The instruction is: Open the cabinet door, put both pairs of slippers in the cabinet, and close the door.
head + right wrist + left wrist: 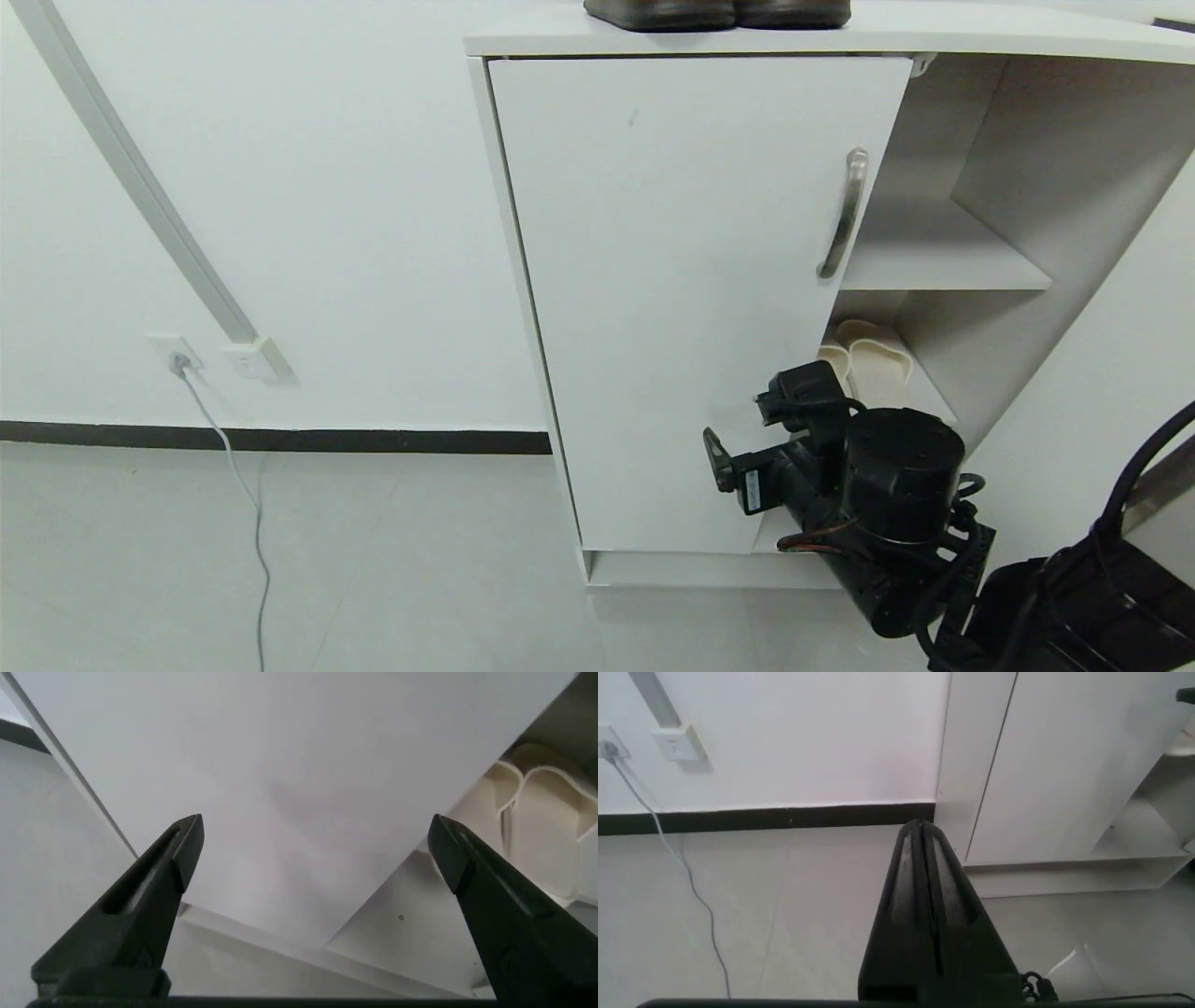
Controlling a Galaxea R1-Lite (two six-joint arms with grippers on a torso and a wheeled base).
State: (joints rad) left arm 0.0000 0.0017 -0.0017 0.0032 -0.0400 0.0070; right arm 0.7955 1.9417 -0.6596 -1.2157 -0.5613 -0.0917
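The white cabinet's left door (691, 299) stands nearly flush with the front, its metal handle (845, 215) at its right edge. Beside it the right compartment is open. A cream pair of slippers (868, 364) lies on the lower shelf, seen too as the cream slippers (542, 803). A dark pair of slippers (719, 11) rests on the cabinet top. My right gripper (738, 439) is open, close to the door's lower right corner, and its fingers (168, 868) frame the door face (308, 784). My left gripper (920, 831) is shut on nothing, above the floor left of the cabinet.
A wall socket (173, 355) holds a plug whose grey cable (252, 504) trails down over the floor to the left. A second white door panel (1092, 392) stands swung out on the right. The upper shelf (943, 266) is bare. Tiled floor spreads left of the cabinet.
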